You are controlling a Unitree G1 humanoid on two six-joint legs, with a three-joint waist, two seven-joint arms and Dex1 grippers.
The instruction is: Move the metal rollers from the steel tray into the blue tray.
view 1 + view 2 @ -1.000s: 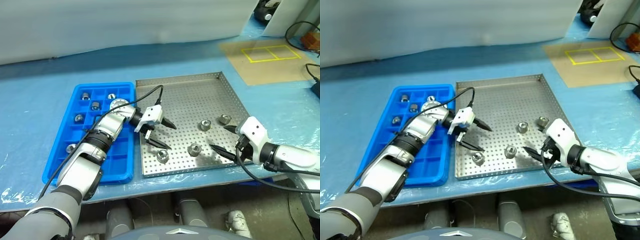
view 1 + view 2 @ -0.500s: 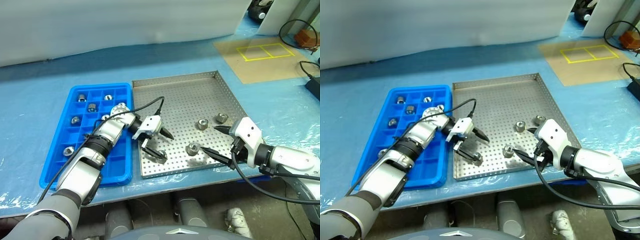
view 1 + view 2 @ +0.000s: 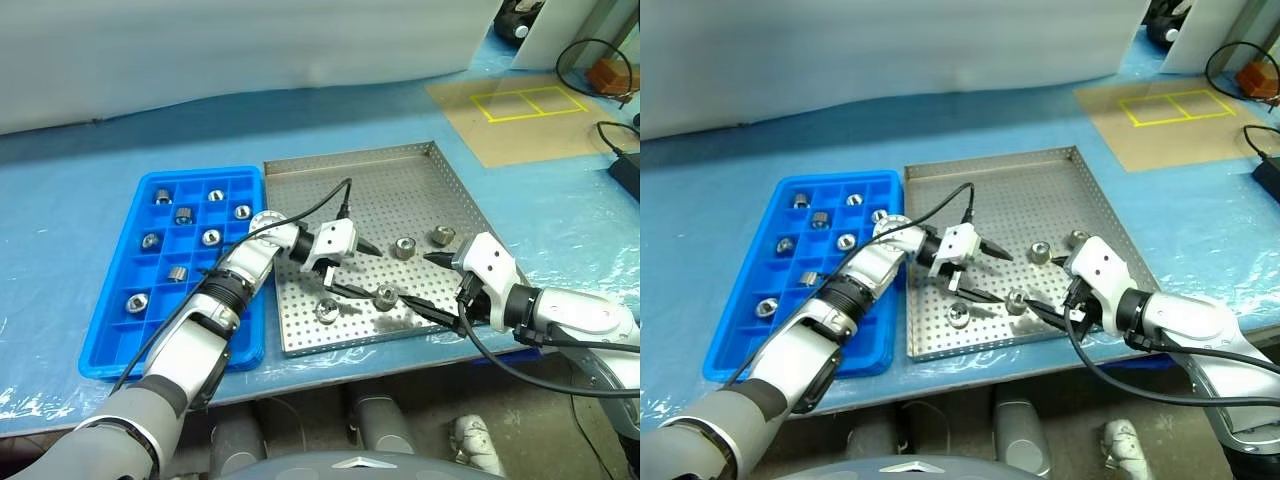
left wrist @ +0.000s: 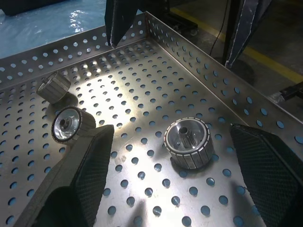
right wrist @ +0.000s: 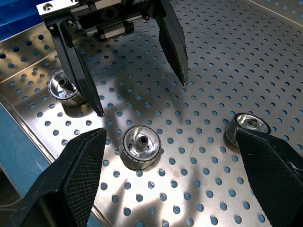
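Observation:
The steel tray (image 3: 400,190) lies mid-table with several metal rollers on it: one at the front left (image 3: 327,309), one in the middle (image 3: 387,296), and two further back (image 3: 404,247) (image 3: 443,236). My left gripper (image 3: 365,270) reaches in from the left and is open, its fingers on either side of the middle roller (image 4: 187,143) without touching it. From the right, my right gripper (image 3: 418,282) faces the same roller (image 5: 139,147), also open and empty. The blue tray (image 3: 110,330) sits left of the steel tray, with several rollers (image 3: 184,214) in its compartments.
A cardboard sheet with a yellow taped rectangle (image 3: 520,110) lies at the back right, with black cables (image 3: 615,140) beside it. The table is covered in blue film, and its front edge runs just below both trays.
My left gripper has swung right across the steel tray, from beside the front-left roller to the middle roller. The right gripper has moved slightly left, toward the middle roller. The camera view shifted slightly.

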